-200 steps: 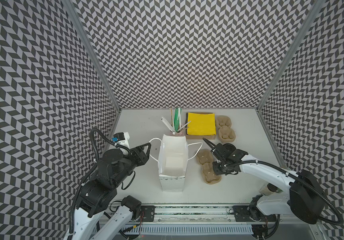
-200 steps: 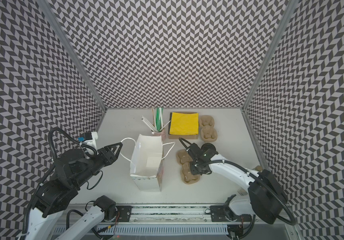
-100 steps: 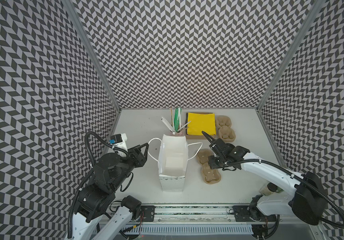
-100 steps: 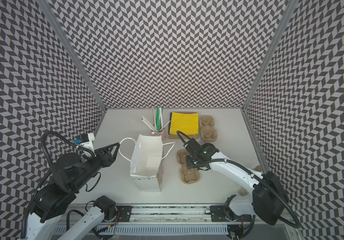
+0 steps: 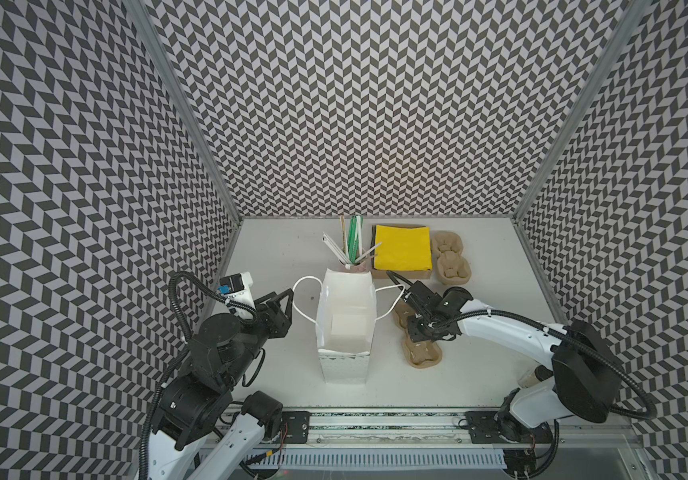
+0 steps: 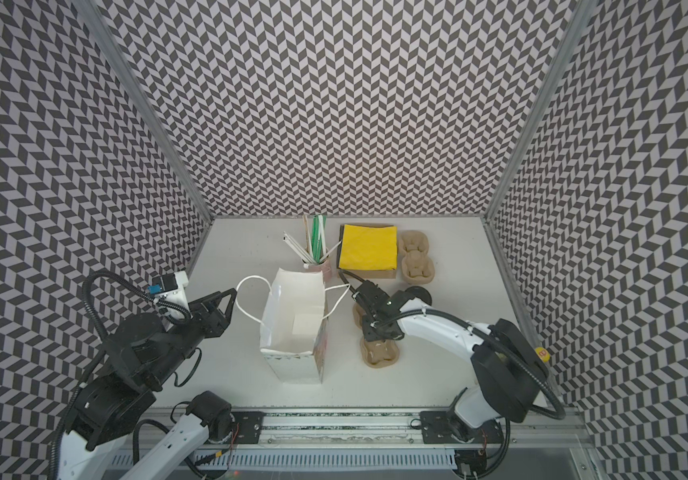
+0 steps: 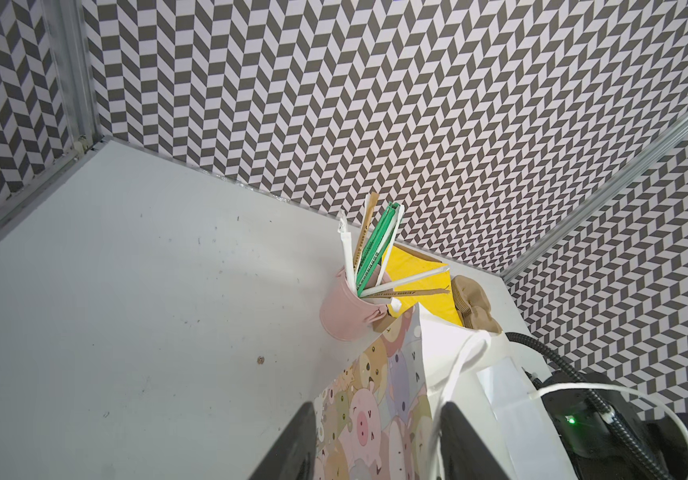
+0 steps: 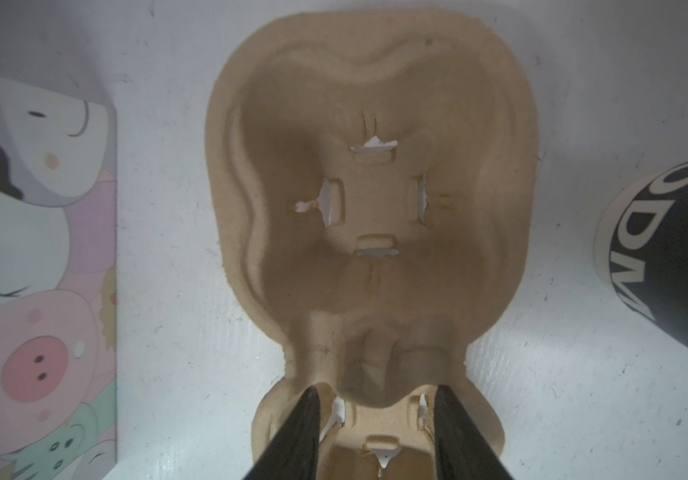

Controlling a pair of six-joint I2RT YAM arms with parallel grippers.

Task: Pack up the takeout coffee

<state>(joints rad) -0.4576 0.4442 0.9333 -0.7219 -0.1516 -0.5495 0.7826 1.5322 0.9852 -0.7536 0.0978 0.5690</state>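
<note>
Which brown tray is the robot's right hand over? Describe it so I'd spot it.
Find the white bag standing mid-table. Right of it lies a brown carrier, under the right hand. The other carrier sits further back, beside the yellow napkin.

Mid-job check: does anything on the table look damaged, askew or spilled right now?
One thing: the pulp cup carrier under the right gripper has ragged slots in its well floor, one with a small tear running outward and white showing through. The paper bag stands upright and open; nothing looks spilled.
</note>
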